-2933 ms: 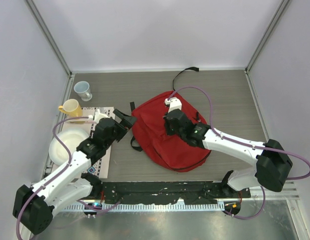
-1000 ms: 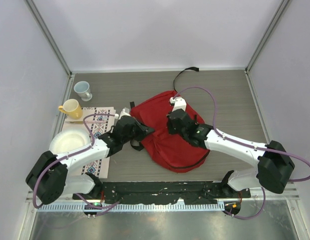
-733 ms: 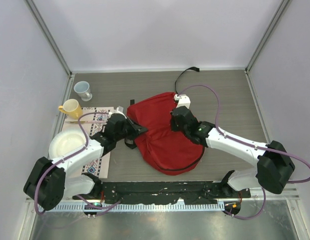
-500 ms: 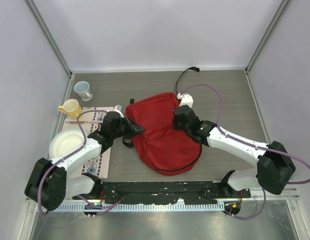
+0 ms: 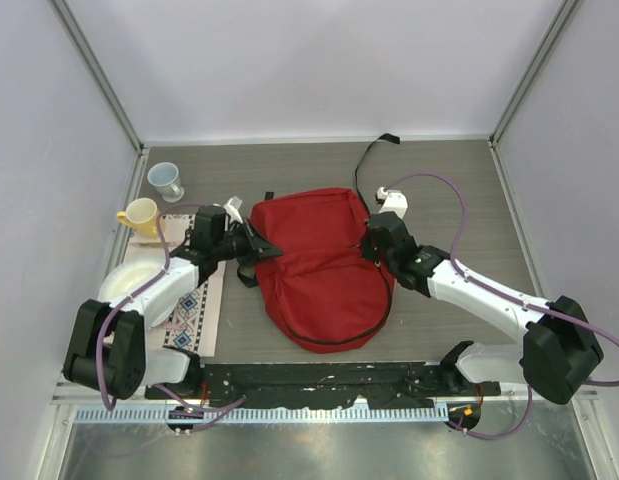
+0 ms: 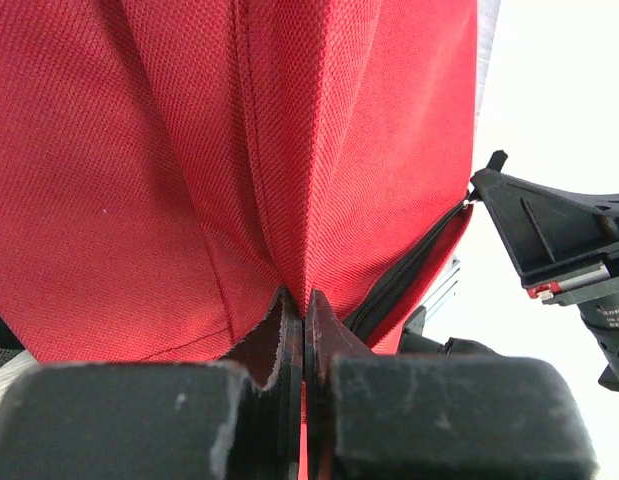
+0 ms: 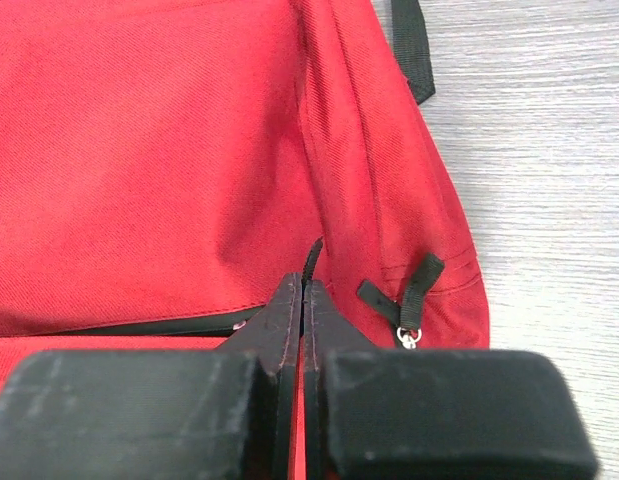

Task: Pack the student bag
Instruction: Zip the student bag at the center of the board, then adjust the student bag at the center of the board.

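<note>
The student bag (image 5: 319, 265), a large red backpack with black trim, lies flat in the middle of the table. My left gripper (image 5: 261, 247) is shut on a fold of its red fabric (image 6: 289, 200) at the bag's left edge. My right gripper (image 5: 372, 240) is shut on a black zipper pull at the bag's right edge, beside another with a metal ring. Both pairs of jaws pinch tightly. A black strap (image 5: 367, 155) trails toward the back wall.
A yellow mug (image 5: 139, 215) and a pale blue mug (image 5: 166, 180) stand at the far left. A white bowl (image 5: 129, 285) rests on a patterned mat (image 5: 194, 315) by the left arm. Metal rails run along the table's near edge (image 5: 319, 385).
Both grippers have pulled outward and toward the back, spreading the bag flatter and wider. The left arm reached in to the bag, then drew back a little left; the right gripper moved right and back.
</note>
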You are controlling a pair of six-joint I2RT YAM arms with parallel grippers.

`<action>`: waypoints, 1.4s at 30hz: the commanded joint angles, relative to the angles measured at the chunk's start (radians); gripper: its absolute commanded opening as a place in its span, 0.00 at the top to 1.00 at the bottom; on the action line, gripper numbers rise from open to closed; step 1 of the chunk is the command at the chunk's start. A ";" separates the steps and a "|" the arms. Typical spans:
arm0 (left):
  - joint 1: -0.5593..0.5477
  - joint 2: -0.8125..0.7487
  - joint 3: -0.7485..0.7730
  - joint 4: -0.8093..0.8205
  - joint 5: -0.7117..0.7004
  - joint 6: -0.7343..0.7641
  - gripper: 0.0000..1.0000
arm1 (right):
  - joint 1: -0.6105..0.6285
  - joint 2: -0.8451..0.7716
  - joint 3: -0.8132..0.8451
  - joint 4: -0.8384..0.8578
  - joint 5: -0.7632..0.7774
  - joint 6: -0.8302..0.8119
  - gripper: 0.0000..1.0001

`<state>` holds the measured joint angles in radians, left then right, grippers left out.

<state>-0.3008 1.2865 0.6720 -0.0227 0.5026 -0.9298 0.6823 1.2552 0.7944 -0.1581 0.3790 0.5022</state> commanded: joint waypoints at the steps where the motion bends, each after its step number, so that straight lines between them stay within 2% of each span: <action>1: 0.052 0.034 0.066 -0.006 0.060 0.097 1.00 | -0.043 -0.060 -0.037 -0.006 0.086 0.012 0.99; 14: 0.061 0.146 0.104 0.041 0.151 0.126 1.00 | -0.073 -0.171 -0.113 -0.009 0.106 0.078 0.99; 19: 0.061 0.172 0.110 0.047 0.137 0.128 1.00 | -0.075 -0.229 -0.123 -0.014 0.132 0.088 0.99; 23: 0.061 0.171 0.132 0.026 0.105 0.151 1.00 | -0.076 -0.272 -0.121 -0.049 0.216 0.105 0.99; 27: 0.063 0.171 0.146 -0.005 0.100 0.164 1.00 | -0.079 -0.295 -0.129 -0.049 0.201 0.102 0.99; 29: 0.061 0.169 0.150 -0.005 0.108 0.166 0.93 | -0.079 -0.292 -0.126 -0.046 0.189 0.102 0.89; 30: 0.063 0.171 0.152 -0.006 0.112 0.166 0.80 | -0.081 -0.293 -0.126 -0.047 0.181 0.105 0.82; 31: 0.063 0.169 0.153 -0.009 0.113 0.166 0.75 | -0.081 -0.293 -0.127 -0.046 0.182 0.107 0.70; 32: 0.062 0.162 0.152 -0.014 0.113 0.166 0.68 | -0.081 -0.296 -0.129 -0.047 0.182 0.113 0.64; 33: 0.063 0.155 0.149 -0.019 0.114 0.166 0.54 | -0.081 -0.300 -0.129 -0.046 0.184 0.116 0.53; 34: 0.062 0.146 0.147 -0.020 0.113 0.164 0.49 | -0.082 -0.303 -0.129 -0.047 0.184 0.116 0.48; 35: 0.061 0.098 0.132 -0.042 0.094 0.166 0.31 | -0.086 -0.307 -0.124 -0.052 0.179 0.121 0.38; 38: 0.061 0.047 0.118 -0.068 0.062 0.167 0.20 | -0.092 -0.304 -0.115 -0.058 0.141 0.122 0.35; 42: 0.061 -0.051 0.110 -0.100 0.022 0.164 0.15 | -0.093 -0.280 -0.107 -0.037 0.039 0.131 0.34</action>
<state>-0.2424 1.3415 0.7822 -0.0959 0.5674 -0.7765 0.5934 0.9691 0.6655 -0.2188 0.4839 0.6247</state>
